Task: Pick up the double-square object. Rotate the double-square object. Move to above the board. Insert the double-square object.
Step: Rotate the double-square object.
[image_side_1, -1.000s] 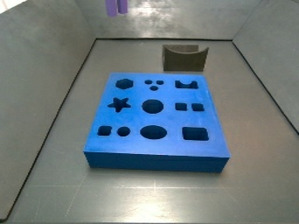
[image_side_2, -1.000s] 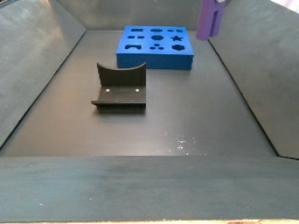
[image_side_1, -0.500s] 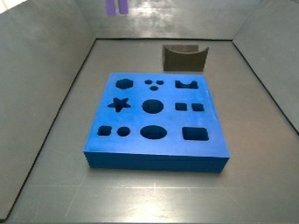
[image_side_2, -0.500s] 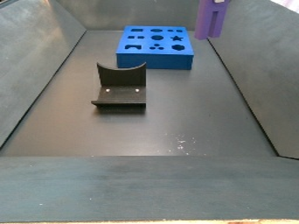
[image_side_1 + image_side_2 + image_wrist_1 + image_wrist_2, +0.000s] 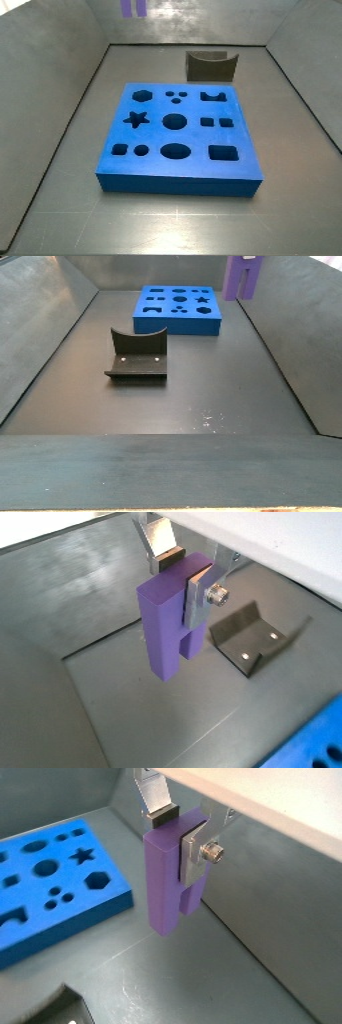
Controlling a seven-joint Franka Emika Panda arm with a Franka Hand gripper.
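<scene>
Currently I see gripper [image 5: 183,574] clamped on purple block [image 5: 171,627], block upright and high off the floor, board [image 5: 179,135] flat below, fixture [image 5: 138,355] well apart from board.

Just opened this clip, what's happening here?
The robot's hand is shut on the double-square object, a slim purple block with a groove, and holds it upright in the air, well above the floor. In a side view it shows near the top edge, off beside the board. The board lies flat with its cut-outs open; nothing is inserted yet. The fixture stands apart on the floor.
</scene>
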